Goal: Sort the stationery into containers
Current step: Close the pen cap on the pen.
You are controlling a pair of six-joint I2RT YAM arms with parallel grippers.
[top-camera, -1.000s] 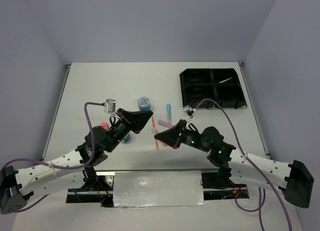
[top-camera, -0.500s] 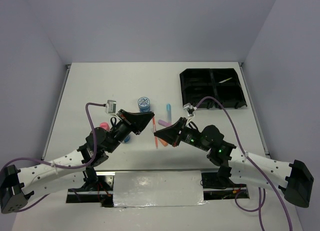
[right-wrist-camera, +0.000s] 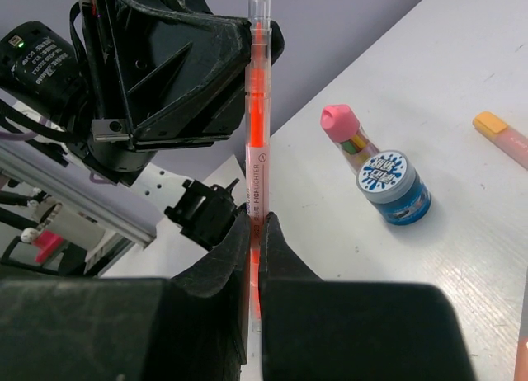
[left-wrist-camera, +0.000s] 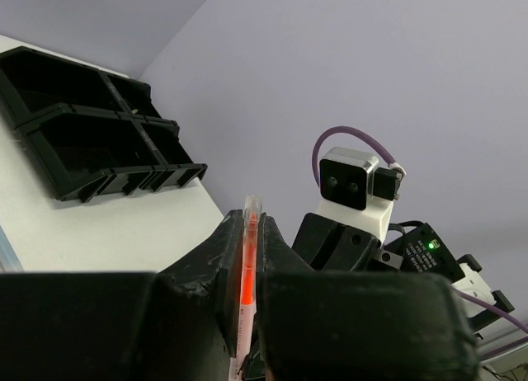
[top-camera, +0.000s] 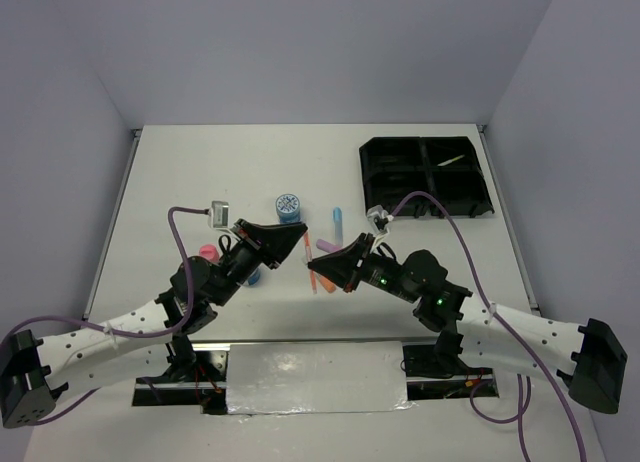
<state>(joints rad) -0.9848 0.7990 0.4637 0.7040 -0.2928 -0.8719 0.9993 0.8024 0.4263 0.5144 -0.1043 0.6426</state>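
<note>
Lilac walls enclose a white table [top-camera: 200, 162], with the two arms bolted at its near edge and reaching in toward each other. At the near middle they meet tip to tip over a slim orange plastic pen [right-wrist-camera: 256, 109]. The left gripper [left-wrist-camera: 245, 232] has its jaws pressed together on one end of the pen, the shaft showing in the narrow slot between its black fingers. The right gripper [right-wrist-camera: 256, 228] is clamped around the middle, so both claws hold the same pen.

To the left, partly under the left arm, stands a small pink-capped bottle [top-camera: 208, 252]. A small round blue tub with a patterned lid [right-wrist-camera: 394, 183] sits just beside it. Just beyond the grippers, a short purple pen [top-camera: 326, 246] lies on the table. A little farther off are a light blue pen [top-camera: 338, 220] and, to its left, a second round blue tub [top-camera: 288, 206].

At the far right sits a black rectangular plastic tray [top-camera: 470, 210] divided into four compartments, well apart from the loose items. A pale slender pen [top-camera: 452, 161] lies in its far right compartment.
</note>
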